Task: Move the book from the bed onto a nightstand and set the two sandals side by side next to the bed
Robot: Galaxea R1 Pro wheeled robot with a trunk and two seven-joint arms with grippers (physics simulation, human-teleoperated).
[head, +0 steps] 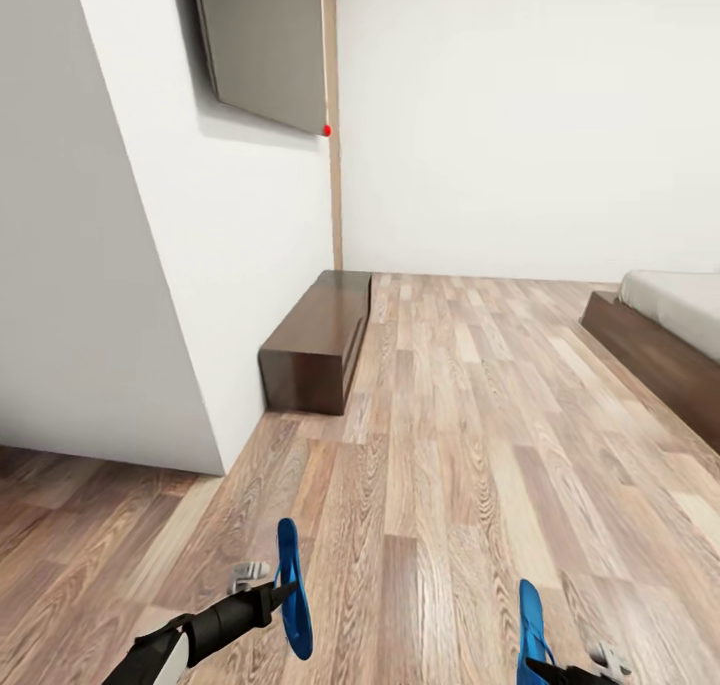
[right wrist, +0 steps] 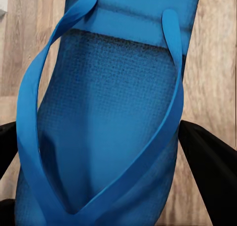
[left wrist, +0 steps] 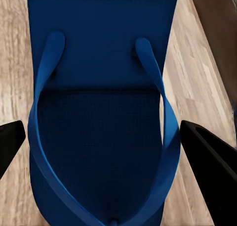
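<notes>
I carry the two sandals, both bright blue flip-flops, above the wood floor. My left gripper (head: 272,595) is shut on one sandal (head: 292,590), held on edge; close up its straps and sole (left wrist: 103,132) sit between the black fingers (left wrist: 210,169). My right gripper (head: 565,671) is shut on the other sandal (head: 531,625), whose sole (right wrist: 106,117) lies between its fingers (right wrist: 212,171). The bed (head: 665,330), a dark wooden frame with a pale mattress, stands at the right. The book and the nightstand are out of view.
A long low dark-brown floor cabinet (head: 318,343) stands against the white wall (head: 200,295) on the left, under a wall-mounted screen (head: 265,40). Wood-plank floor (head: 470,435) stretches between the cabinet and the bed to the far wall.
</notes>
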